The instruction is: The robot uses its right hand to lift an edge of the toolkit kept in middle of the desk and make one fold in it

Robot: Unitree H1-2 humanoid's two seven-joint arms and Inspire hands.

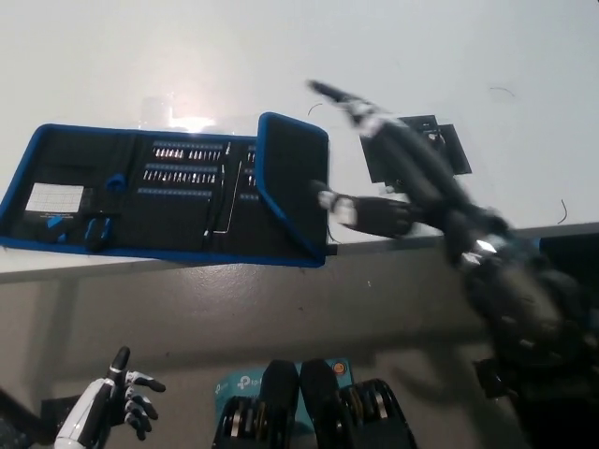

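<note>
White left hand, nearest, below the desk edge, fingers partly curled, empty. Beyond it, the white desk carries the blue-edged toolkit, open along the front edge, its right panel raised. Black right hand, blurred, fingers extended, thumb above that panel; no grasp visible.

The toolkit lies on the table near its front edge; the right hand sits just right of its raised flap
</note>
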